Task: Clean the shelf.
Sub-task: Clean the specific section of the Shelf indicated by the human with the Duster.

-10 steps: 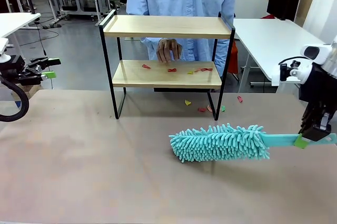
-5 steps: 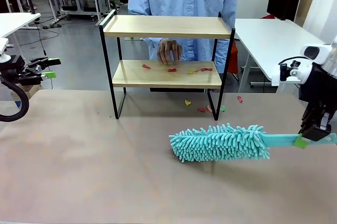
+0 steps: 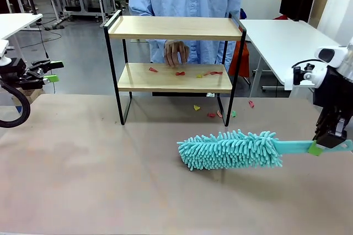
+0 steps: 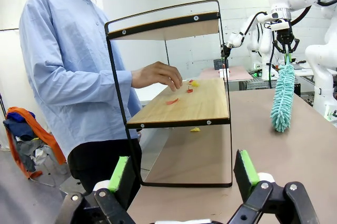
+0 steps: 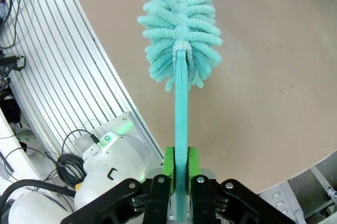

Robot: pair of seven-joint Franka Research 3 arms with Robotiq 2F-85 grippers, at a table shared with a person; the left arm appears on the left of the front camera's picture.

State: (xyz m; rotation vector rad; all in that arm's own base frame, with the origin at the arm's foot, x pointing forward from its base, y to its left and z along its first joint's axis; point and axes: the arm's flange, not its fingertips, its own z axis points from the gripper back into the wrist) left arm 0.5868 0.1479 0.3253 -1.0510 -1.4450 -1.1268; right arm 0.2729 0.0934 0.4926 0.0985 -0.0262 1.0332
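Right jaws clamp the handle of the teal duster [image 3: 229, 150] near the right edge of the table [image 3: 83, 180]. Left jaws stand wide and empty off the left edge. The shelf [image 3: 174, 27] stands far-centre, with scraps [image 3: 177, 73] on its lower board and by its right leg, and a person's hand [image 3: 176, 52] at its far edge. Bare table separates shelf and duster.

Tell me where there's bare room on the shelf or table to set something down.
The shelf is bare along its whole top board. On the lower board only the left end is free; scraps dot the middle and right, a hand at its back. The table is open left of the duster; more scraps crowd the shelf's right legs.
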